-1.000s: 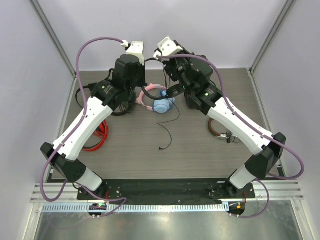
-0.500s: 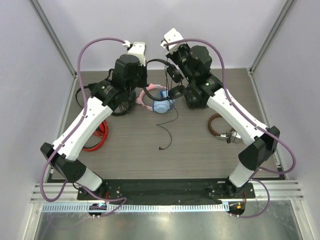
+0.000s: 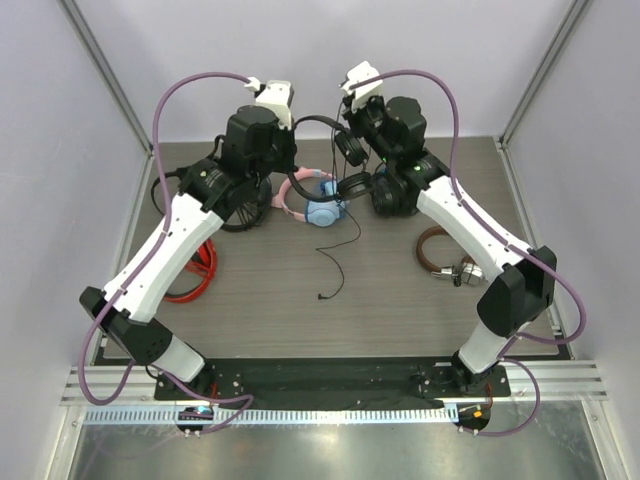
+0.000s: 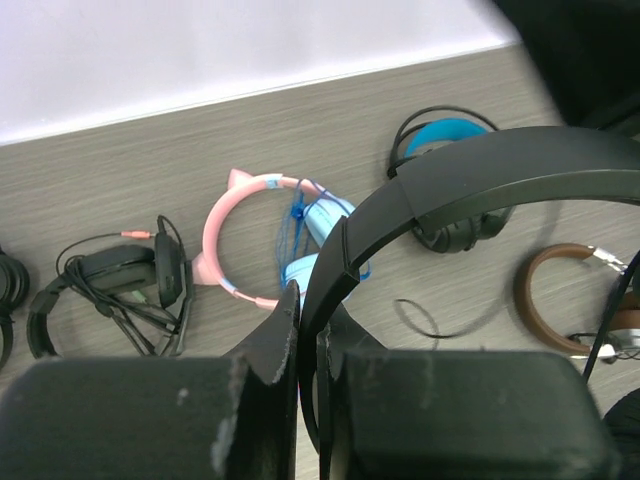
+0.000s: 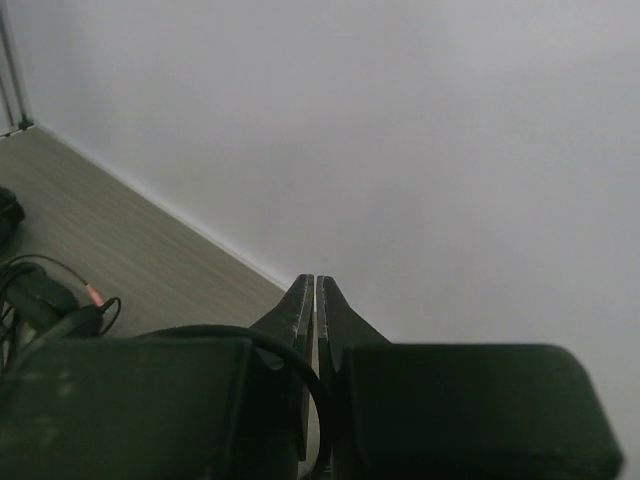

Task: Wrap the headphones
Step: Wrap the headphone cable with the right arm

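Slim black headphones (image 3: 318, 121) are held aloft over the far side of the table (image 3: 380, 290). The thin headband is clamped in the left hand (image 4: 308, 300) and the cable is pinched in the right hand (image 5: 315, 288). The cable plug (image 3: 320, 297) is rested on the table, near pink-and-blue headphones (image 3: 312, 208) and a brown pair (image 3: 437, 258).

Slim black headphones (image 3: 320, 119) held aloft, headband arched, thin cable (image 3: 342, 270) hanging (its end on the table (image 3: 400, 300))

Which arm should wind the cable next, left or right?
Right, probably. The left end effector is clamped on the headphones, anchoring them; the right end effector is closed on the cable, free to loop it.
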Robot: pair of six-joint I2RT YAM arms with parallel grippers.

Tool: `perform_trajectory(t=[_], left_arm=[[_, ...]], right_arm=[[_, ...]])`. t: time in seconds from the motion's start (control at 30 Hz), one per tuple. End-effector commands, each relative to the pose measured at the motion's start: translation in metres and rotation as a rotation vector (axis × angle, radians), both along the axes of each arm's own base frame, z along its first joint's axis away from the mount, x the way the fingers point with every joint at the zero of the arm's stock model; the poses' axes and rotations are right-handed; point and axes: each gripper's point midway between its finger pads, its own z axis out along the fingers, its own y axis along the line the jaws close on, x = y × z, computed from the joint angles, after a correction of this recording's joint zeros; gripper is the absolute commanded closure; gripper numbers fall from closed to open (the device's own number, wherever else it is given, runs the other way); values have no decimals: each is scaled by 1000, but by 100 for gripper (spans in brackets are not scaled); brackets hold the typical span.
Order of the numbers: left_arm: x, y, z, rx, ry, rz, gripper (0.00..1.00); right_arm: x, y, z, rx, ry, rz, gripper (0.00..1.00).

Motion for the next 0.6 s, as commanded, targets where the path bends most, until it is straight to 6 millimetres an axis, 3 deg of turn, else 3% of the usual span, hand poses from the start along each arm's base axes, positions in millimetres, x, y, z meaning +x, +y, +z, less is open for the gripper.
perform_trajectory(t=[0.0,0.23,0.5,0.57], left_arm=[[-13,1,65,-113,-130,-33,100],[-19,3,94,-157,-181,-45,100],[-24,4,114,-201,-216,-47,100],[-24,4,116,-205,-217,-45,100]], right_arm=[[-14,7,11,120,-15,65,91],[-25,15,-14,195,27,129,91],[-41,21,-50,273,112,191,93],[-46,22,-50,293,115,207,93]])
